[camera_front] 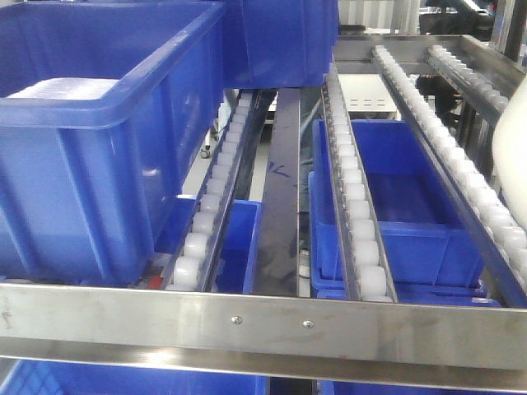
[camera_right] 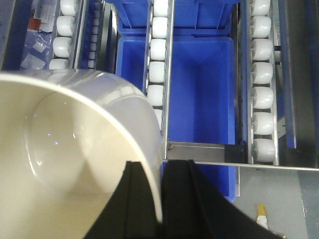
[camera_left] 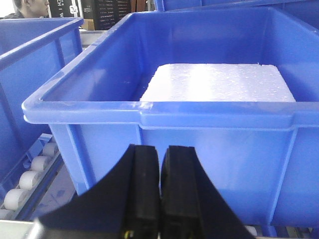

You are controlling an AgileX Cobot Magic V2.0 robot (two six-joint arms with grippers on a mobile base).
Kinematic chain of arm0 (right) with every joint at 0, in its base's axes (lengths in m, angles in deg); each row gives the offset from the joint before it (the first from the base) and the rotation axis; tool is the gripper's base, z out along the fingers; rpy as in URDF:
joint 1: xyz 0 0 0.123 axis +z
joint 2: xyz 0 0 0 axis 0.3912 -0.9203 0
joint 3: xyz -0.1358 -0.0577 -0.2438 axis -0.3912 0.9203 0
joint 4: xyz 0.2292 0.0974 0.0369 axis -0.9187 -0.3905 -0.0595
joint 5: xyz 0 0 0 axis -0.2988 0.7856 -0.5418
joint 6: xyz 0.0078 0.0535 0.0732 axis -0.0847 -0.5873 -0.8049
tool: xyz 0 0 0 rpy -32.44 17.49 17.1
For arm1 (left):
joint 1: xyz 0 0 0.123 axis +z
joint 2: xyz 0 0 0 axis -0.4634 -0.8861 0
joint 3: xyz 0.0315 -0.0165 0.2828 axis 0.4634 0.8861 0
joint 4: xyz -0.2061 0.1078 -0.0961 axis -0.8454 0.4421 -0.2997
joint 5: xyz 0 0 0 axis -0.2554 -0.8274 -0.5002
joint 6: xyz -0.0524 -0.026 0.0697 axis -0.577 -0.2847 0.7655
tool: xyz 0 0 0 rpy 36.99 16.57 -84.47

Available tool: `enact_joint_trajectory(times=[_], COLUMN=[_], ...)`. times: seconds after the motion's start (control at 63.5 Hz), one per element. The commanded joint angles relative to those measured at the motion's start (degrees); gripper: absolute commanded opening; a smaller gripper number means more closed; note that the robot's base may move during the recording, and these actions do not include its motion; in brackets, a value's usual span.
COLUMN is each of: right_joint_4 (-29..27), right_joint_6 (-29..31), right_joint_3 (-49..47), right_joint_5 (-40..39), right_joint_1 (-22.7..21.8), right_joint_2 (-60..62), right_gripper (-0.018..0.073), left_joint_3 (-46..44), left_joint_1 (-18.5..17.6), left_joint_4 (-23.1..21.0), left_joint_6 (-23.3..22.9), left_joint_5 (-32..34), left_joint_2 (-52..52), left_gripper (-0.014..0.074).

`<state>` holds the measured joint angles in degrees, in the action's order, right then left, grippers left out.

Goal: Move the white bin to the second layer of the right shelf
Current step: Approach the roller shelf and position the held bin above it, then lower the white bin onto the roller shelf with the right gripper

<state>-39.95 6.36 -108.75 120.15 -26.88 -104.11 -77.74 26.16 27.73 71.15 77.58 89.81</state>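
right gripper (camera_right: 160, 199) was clamped on the wall of the white bin (camera_right: 75, 149), one finger inside, one outside, and we had the tub hanging over the roller rails (camera_right: 158, 69) of the right shelf's second layer, just past the steel front lip (camera_right: 199, 149). left gripper (camera_left: 159, 199) sat closed on nothing, facing a blue crate (camera_left: 199, 144). so we judged the right arm alone would lower it onto the rollers ahead.

No legible text on anything.
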Motion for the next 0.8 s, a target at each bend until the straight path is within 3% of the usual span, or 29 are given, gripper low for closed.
enact_joint_trajectory(times=[0.0,0.268,0.599,0.788], right_joint_4=[-1.05,-4.18,-4.41,-2.93], right_joint_6=[0.00,0.00,-0.30,-0.77], right_joint_3=[-1.70,-1.77,-7.79,-11.29], right_joint_5=[-5.23,-8.30,-15.38,-16.30], right_joint_1=[-0.20,-0.20,-0.02,4.25], right_joint_2=[0.00,-4.06,-22.69,-31.63], right_gripper=[0.0067,0.0067,0.0070,0.0070], left_joint_3=[2.11,2.11,2.11,2.11], left_joint_1=[-0.22,-0.22,-0.22,-0.22], left_joint_4=[-0.35,-0.35,-0.35,-0.35], left_joint_6=[-0.15,-0.15,-0.15,-0.15], left_joint_5=[4.81,4.81,4.81,4.81], left_joint_2=[0.75,0.75,0.75,0.75], left_gripper=[0.0085,0.0085,0.0085,0.0085])
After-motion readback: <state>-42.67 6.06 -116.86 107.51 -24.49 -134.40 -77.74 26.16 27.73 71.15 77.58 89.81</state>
